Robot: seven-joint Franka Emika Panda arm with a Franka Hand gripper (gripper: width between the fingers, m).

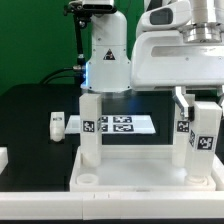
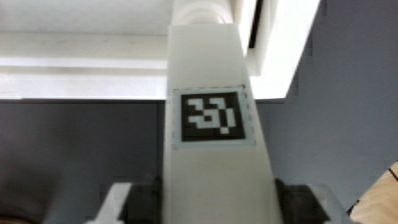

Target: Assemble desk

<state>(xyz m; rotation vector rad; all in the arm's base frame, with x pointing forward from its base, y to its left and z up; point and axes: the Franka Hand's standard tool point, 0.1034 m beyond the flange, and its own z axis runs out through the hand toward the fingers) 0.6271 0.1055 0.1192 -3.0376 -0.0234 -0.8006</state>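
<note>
Gripper (image 2: 210,203) closed on tagged desk leg (image 2: 214,90), leg upright between its fingers (image 2: 302,203)

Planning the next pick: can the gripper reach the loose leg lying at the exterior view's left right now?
Probably not yet: the gripper has its jaws on an upright leg at the desk panel. Once it lets go, the loose leg lies uncovered.

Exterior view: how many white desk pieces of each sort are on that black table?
Desk panel: 1
Upright leg: 3
Loose leg on the table, apart from the panel: 1
Total: 5
The white bit cut off at the exterior view's left edge is not counted, as it is too little to identify.
</note>
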